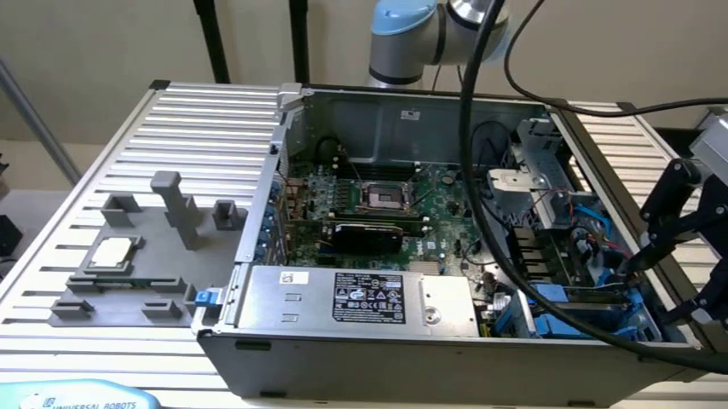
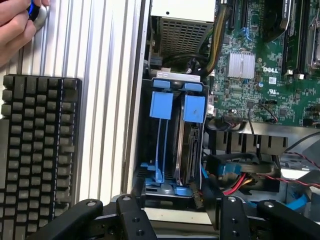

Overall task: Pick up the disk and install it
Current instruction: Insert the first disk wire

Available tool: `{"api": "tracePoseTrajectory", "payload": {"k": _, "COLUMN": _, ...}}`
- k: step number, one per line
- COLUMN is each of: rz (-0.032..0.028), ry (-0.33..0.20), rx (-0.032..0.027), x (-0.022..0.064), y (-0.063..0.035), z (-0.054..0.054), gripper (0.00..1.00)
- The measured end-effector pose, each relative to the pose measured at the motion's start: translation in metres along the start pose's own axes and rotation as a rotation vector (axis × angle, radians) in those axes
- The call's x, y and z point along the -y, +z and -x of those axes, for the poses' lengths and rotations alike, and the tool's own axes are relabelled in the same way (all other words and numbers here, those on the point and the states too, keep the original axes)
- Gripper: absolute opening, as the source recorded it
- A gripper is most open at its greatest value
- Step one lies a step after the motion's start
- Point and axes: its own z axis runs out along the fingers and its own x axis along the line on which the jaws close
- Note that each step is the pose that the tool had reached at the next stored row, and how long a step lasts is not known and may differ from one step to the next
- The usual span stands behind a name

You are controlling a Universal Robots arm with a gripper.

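Note:
The disk [image 2: 186, 146] stands on edge in the right-hand slot of the blue drive cage [image 2: 161, 176], its grey metal side showing under a blue carrier tab [image 2: 194, 108]. The slot beside it holds only thin blue rails. My gripper [image 2: 178, 216] hovers just above the cage, open, with its black fingers [image 2: 133, 216] spread to either side of the cage's end and nothing between them. In the exterior view my gripper [image 1: 663, 281] hangs over the case's front corner on that view's right, above the blue cage [image 1: 565, 305].
The open computer case [image 1: 285, 128] holds a motherboard [image 1: 376, 200] and a power supply [image 1: 364, 294]. Black cables [image 1: 489, 247] drape across the case. A grey fixture [image 1: 170, 213] with a small silver chip [image 1: 111, 253] lies outside. A keyboard [image 2: 32, 150] and a person's hand [image 2: 15, 25] are nearby.

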Motion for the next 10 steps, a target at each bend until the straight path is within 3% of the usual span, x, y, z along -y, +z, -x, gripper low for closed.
{"api": "tracePoseTrajectory", "payload": {"k": 5, "rz": 0.0002, "ry": -0.036, "rx": 0.0073, "x": -0.0057, "y": 0.0064, "z": -0.0005, "gripper": 0.58}}
{"api": "tracePoseTrajectory", "payload": {"k": 7, "rz": 0.0005, "ry": -0.053, "rx": 0.0092, "x": -0.0066, "y": 0.0079, "z": -0.0005, "gripper": 0.5}}
{"api": "tracePoseTrajectory", "payload": {"k": 9, "rz": 0.001, "ry": -0.075, "rx": 0.0093, "x": -0.0066, "y": 0.0088, "z": -0.0005, "gripper": 0.5}}
{"api": "tracePoseTrajectory", "payload": {"k": 10, "rz": 0.0013, "ry": -0.086, "rx": 0.0094, "x": -0.0066, "y": 0.0093, "z": -0.0006, "gripper": 0.43}}
